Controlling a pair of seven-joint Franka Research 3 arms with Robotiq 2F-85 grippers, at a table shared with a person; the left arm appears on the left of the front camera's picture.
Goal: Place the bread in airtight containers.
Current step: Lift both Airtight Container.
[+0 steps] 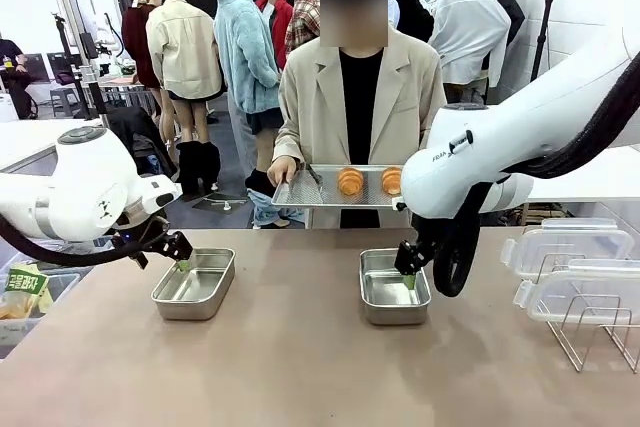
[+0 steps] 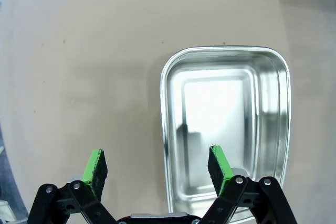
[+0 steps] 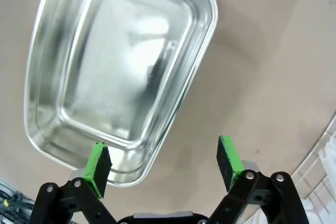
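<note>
As they lie, left pan [image 1: 193, 284] and right pan [image 1: 393, 287] run lengthwise near-to-far.

Front camera looks across table [image 1: 300, 377]; wrist cameras hover close above its pans [image 1: 186, 309].

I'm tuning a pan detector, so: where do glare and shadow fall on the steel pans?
Left wrist view: white glare washes out the floor of the left pan. Right wrist view: a milder glare patch in the right pan. Front view: both pans evenly lit, soft sheen.
</note>
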